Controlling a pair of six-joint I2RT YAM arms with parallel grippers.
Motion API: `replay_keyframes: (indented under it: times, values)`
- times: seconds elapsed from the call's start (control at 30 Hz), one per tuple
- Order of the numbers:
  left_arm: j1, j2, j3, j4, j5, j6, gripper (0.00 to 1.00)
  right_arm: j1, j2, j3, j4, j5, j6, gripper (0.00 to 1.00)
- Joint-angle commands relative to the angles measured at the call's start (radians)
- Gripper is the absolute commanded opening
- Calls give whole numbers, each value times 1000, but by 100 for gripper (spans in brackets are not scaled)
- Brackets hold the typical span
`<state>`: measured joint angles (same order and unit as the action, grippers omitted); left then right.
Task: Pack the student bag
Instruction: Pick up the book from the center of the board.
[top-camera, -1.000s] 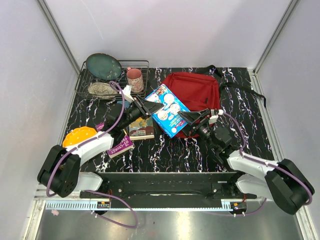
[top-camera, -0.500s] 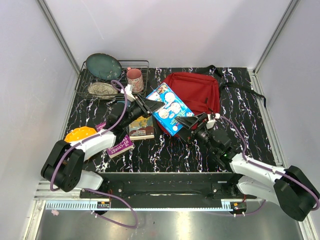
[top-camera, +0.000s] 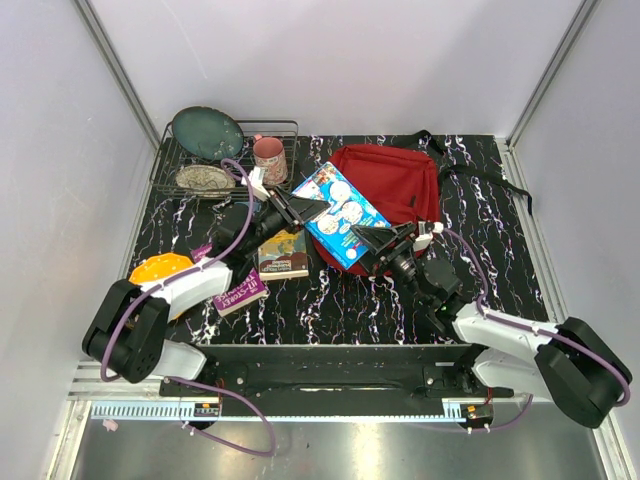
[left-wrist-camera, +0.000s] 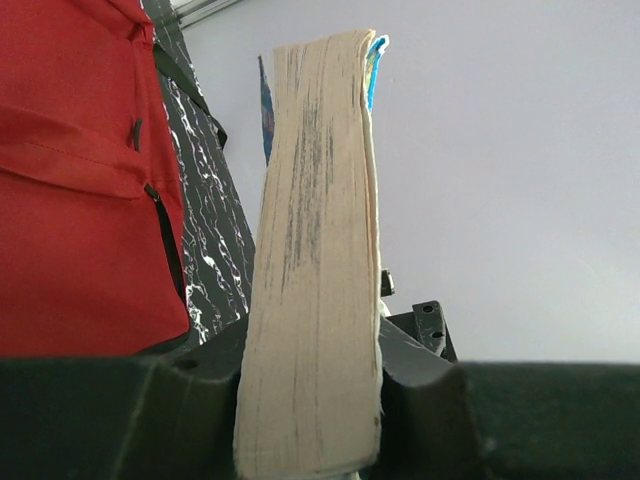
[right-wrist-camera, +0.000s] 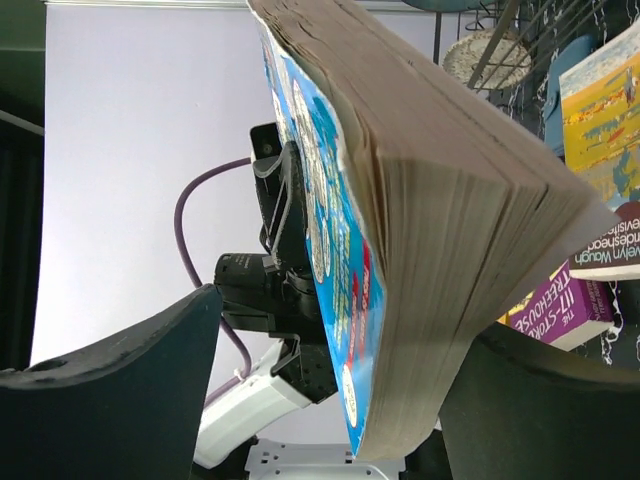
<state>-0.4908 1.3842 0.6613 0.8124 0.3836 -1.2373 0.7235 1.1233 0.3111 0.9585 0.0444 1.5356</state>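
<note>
The student bag (top-camera: 395, 183), a red backpack with black straps, lies at the back centre of the table; its red fabric and a zipper (left-wrist-camera: 70, 180) fill the left of the left wrist view. A thick blue picture book (top-camera: 340, 213) hangs tilted above the bag's left front. My left gripper (top-camera: 298, 210) is shut on the book's left edge, the cream page edge (left-wrist-camera: 315, 250) squeezed between both fingers. My right gripper (top-camera: 366, 240) stands open around the book's lower right corner (right-wrist-camera: 430, 200); its left finger (right-wrist-camera: 110, 380) is well apart from the cover.
A wire rack (top-camera: 175, 160) at the back left holds a green plate (top-camera: 208, 132), a pink mug (top-camera: 269, 158) and a speckled dish (top-camera: 205, 178). A brown book (top-camera: 284, 255), a purple book (top-camera: 238, 293) and an orange disc (top-camera: 160, 270) lie left of centre.
My right gripper has moved up and left, so the book's corner now sits between its open fingers. The left gripper has kept hold and shifted the book slightly toward the back.
</note>
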Motion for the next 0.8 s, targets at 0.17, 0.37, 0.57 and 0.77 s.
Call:
replay_keyframes:
  times: [0.17,0.37,0.57,0.77]
  values:
    - [3,-106,1,-27,1,56,0,8,-138,36,-3,115,-152,52]
    - [3,-100,-2,-36,24,58,0,8,-201,51,-78,124,-222,60]
    - [-11,-90,-12,-19,43,38,0,8,-162,85,-60,88,-246,62]
    - [-42,-85,-35,10,35,16,0,8,-115,95,-9,75,-252,60]
